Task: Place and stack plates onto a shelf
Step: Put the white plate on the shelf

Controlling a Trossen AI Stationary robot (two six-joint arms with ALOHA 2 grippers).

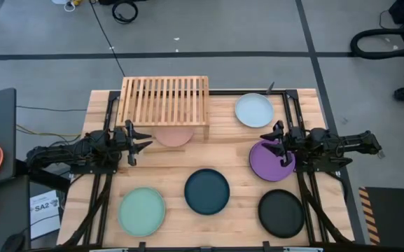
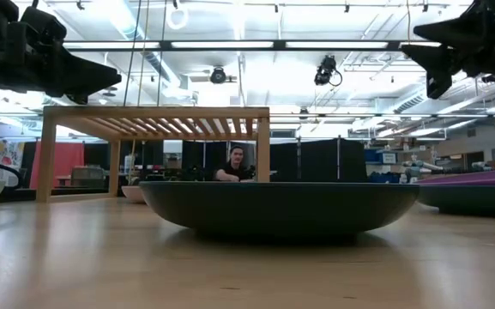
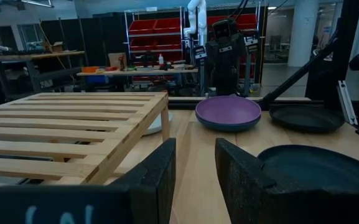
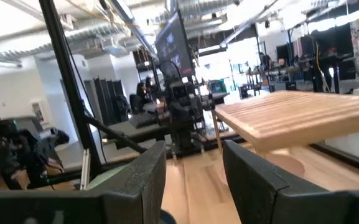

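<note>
Seven plates show around a light-wood shelf that stands at the far edge of the wooden table, its slatted top bare. Under the shelf's near edge lies the pink plate, half hidden by the slats. On the near side of the table rest the mint green plate at the left, the dark teal plate in the middle and the black plate at the right, all well apart from each other. Beside the shelf's right end sits the pale blue plate, and nearer than it the purple plate, stacked on a dark blue one. Above the purple plate's edge hovers the right gripper, its fingers parted with a clear gap and nothing between them. At the shelf's left front corner, facing inward, hangs the left gripper, its fingers also apart by a narrow gap and holding nothing.
</note>
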